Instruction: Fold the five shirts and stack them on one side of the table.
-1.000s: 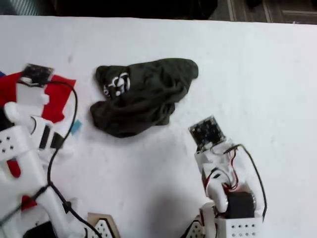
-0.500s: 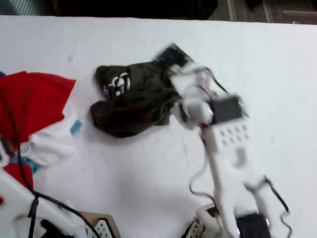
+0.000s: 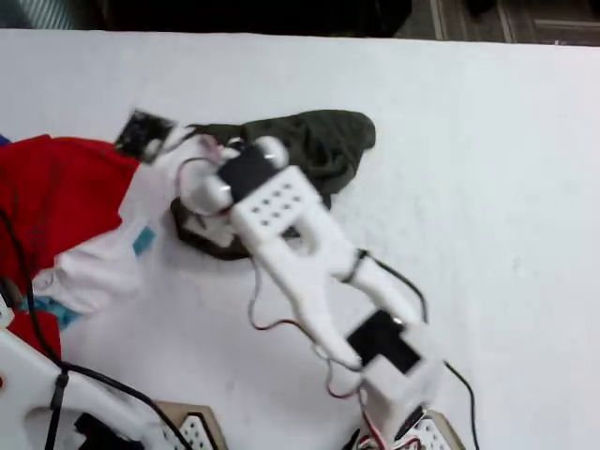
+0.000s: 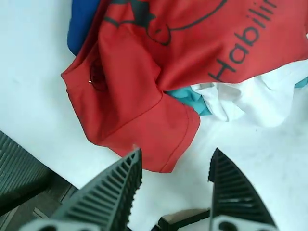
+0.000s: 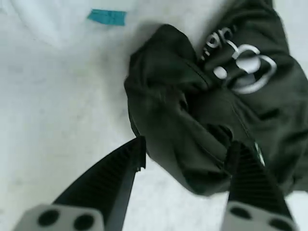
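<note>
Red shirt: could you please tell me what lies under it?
A white shirt, teal fabric and blue fabric poke out from under the red shirt. The rest of them is covered.

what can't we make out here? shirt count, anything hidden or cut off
- High view: the right arm covers the middle of the dark green shirt, so how it lies there is hidden.
- High view: the shirt pile is cut off by the frame edge, so its shirts cannot be counted.
- Left wrist view: the blue cloth lies mostly under the red shirt and is cut by the edge.
</note>
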